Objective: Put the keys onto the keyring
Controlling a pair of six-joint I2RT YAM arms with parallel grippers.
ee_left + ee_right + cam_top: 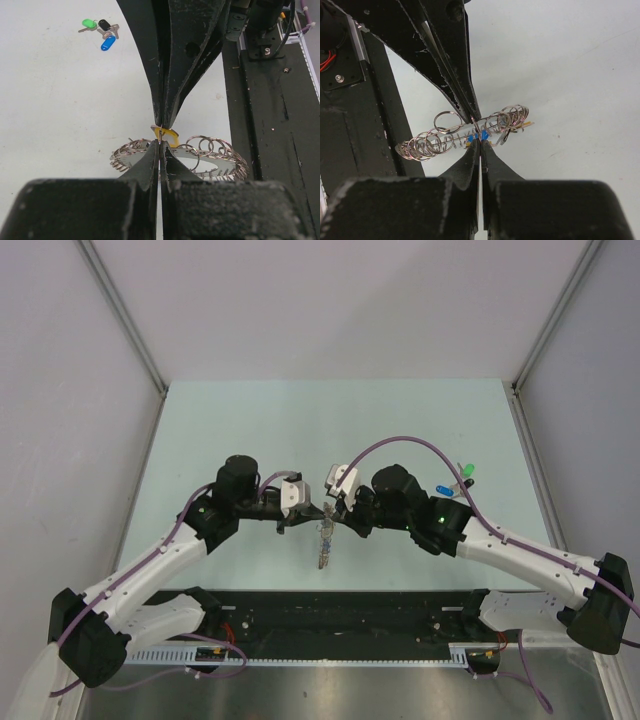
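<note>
Keys (106, 34) lying loose escape right wrist camera

The pale table (250, 430) is noted; green-, black- and blue-capped keys (106, 33) are found clustered toward its right side.

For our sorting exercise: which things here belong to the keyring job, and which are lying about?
Job: large grey metal keyring; yellow-capped silver key; green-capped key; black-capped key; blue-capped key.
Lying about: nothing else.
</note>
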